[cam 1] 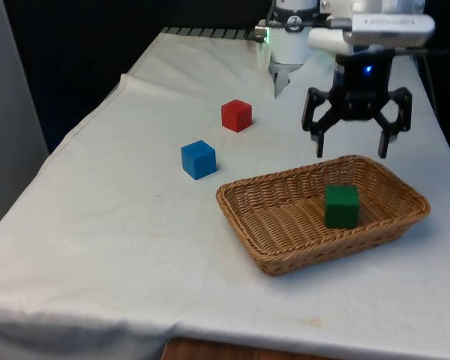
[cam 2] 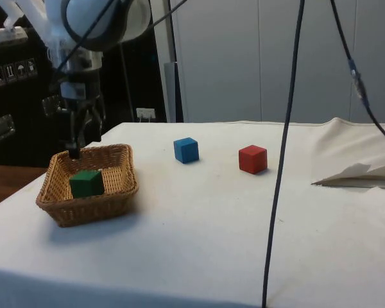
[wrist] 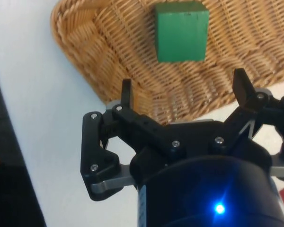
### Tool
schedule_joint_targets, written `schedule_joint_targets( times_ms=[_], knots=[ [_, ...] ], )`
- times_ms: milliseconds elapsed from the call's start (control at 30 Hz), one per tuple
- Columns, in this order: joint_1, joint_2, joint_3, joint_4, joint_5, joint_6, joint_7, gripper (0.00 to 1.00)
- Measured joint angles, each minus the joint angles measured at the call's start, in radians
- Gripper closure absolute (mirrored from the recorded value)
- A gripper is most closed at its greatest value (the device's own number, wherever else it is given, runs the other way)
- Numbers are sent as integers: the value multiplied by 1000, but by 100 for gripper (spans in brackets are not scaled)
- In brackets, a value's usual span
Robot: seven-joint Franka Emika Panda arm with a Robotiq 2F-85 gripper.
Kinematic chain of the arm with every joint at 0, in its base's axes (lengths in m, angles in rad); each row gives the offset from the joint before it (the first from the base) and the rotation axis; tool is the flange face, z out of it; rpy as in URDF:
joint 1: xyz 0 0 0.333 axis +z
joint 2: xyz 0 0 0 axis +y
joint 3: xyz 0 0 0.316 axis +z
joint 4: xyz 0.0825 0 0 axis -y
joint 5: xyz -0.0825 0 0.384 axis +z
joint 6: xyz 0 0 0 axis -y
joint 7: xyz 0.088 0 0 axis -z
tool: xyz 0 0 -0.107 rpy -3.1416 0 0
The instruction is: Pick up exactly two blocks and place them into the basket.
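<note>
So one block's in, next one sits off to the left

Front view, near to far: green block (cam 1: 341,205) in the basket (cam 1: 285,255) lower right, blue block (cam 1: 199,159) left of centre, red block (cam 1: 236,115) beyond it; gripper (cam 1: 351,149) hangs empty, fingers spread, over the basket's far rim.

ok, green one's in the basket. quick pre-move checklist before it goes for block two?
1. First block delivered: green wooden cube lies inside the woven wicker basket. ok.
2. Gripper free: black two-finger gripper is open and holds nothing. ok.
3. Gripper clear of the basket: it hangs above the far rim, fingertips not touching the wicker in the front view. ok.
4. Second block available: blue cube and red cube both sit upright on the white cloth, apart from each other. ok.
5. Path to the cubes: nothing stands on the cloth between gripper and cubes. ok.
6. Count: one of two blocks in. not ok yet.
</note>
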Motion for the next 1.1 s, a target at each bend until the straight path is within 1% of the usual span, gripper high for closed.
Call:
schedule_joint_targets(
  times_ms=[100,167,200,300,333,367,600,667,700,800,833,867,900,1033,1067,1100],
  knots=[
    [1,-17,0,-10,0,-3,6,0],
    [2,-35,0,-19,0,-10,11,0],
    [3,-54,0,-28,0,-17,17,0],
    [4,-82,1,-40,-1,-29,26,0],
    [4,-82,1,-40,-1,-29,26,0],
    [4,-97,1,-44,-1,-36,32,0],
    [4,-125,0,-45,-1,-51,45,0],
    [2,-132,-3,-45,-1,-56,47,0],
    [-2,-134,-6,-46,3,-57,46,0],
    [-8,-134,-12,-51,24,-57,28,0],
    [-10,-134,-14,-55,34,-56,18,0],
    [-14,-133,-18,-63,55,-53,-3,0],
    [-14,-133,-18,-63,55,-53,-3,0],
    [-21,-133,-29,-84,97,-43,-47,0],
    [-25,-133,-33,-96,120,-34,-71,0],
    [-25,-133,-33,-96,120,-34,-71,0]
  ],
)
